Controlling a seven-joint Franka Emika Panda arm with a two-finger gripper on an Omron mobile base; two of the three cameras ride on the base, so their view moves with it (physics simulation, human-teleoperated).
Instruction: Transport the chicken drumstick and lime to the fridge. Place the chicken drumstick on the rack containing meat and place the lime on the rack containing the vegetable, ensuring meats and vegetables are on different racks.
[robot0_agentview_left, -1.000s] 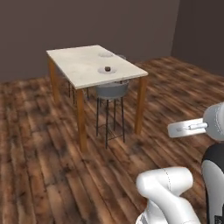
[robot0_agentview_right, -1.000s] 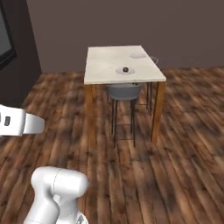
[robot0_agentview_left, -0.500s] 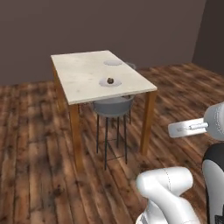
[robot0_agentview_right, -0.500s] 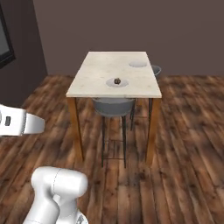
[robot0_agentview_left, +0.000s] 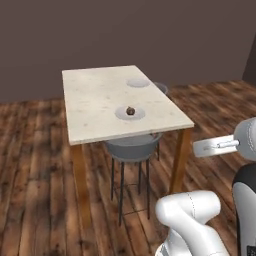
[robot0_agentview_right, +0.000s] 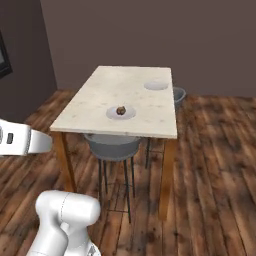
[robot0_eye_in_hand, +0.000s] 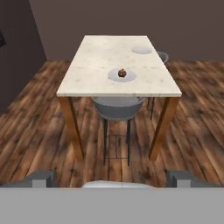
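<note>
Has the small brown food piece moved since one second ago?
No. The small brown food piece still sits on its round pale plate; the camera moved.

On the bench (robot0_eye_in_hand: 96, 65): near plate (robot0_eye_in_hand: 122, 76) holding a small item (robot0_eye_in_hand: 122, 72), second plate (robot0_eye_in_hand: 141, 50) farther back-right, stool (robot0_eye_in_hand: 117, 109) tucked beneath the front edge.

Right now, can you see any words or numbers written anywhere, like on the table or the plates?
None: no words, numbers or signs can be read anywhere.
The pale stone-topped wooden table is blank.
The two round white plates, the near one and the far one, are plain.
The small dark brown lump on the near plate has no label.
The grey round stool and the dark wall are bare too.
</note>
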